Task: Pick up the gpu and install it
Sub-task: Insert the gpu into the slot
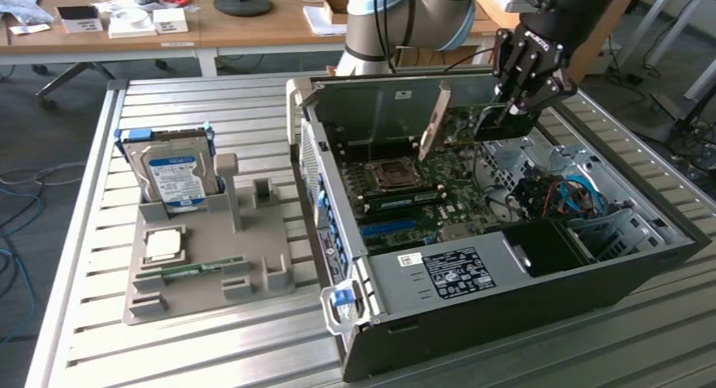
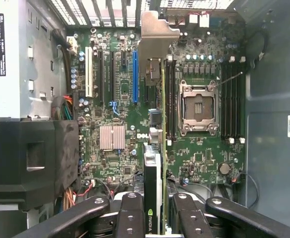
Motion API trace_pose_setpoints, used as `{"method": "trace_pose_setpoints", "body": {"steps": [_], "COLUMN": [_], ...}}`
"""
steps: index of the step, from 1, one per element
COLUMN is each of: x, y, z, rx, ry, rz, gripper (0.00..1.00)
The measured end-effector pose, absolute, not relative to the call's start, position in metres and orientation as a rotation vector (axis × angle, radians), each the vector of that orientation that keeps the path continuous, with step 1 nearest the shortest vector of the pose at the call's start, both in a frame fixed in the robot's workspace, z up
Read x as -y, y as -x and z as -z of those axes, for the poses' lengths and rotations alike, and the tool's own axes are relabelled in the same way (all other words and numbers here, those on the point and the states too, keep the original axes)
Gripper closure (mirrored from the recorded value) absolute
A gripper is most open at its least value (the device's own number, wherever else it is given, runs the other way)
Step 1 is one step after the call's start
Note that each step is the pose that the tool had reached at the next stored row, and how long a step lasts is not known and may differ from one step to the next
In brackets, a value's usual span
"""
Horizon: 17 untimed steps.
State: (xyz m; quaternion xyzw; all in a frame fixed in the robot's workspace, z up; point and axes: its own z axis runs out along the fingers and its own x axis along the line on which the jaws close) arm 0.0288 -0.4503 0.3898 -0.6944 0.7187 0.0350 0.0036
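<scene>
My gripper (image 1: 521, 110) is shut on the gpu (image 1: 484, 126), a dark card with a silver bracket (image 1: 438, 120) on one end. The card hangs upright inside the open computer case (image 1: 626, 262), just above the far part of the green motherboard (image 1: 431, 183). In the wrist view the gpu (image 2: 153, 168) is edge-on between the black fingers (image 2: 130, 213), and its bracket (image 2: 156, 34) points toward the case's rear slots. It runs beside the blue slot (image 2: 135, 77) and next to the CPU socket (image 2: 198, 108). My gripper (image 2: 157, 220) grips the card's near end.
A grey fixture tray (image 1: 251, 262) in the exterior view's left holds an upright hard drive (image 1: 173, 174), a CPU (image 1: 164, 244) and a RAM stick (image 1: 201, 269). The power supply (image 1: 448, 272) and cable bundles (image 1: 565, 195) crowd the case's near side. A desk (image 1: 224, 32) stands behind.
</scene>
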Motion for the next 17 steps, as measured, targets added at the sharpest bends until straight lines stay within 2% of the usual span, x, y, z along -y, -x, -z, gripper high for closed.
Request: {"method": "trace_pose_setpoints", "body": {"steps": [17], "x": [0.450], "y": [-0.021], "z": [-0.371], "rx": [-2.268], "ry": [2.161], "rz": [-0.109], "gripper": [0.73]}}
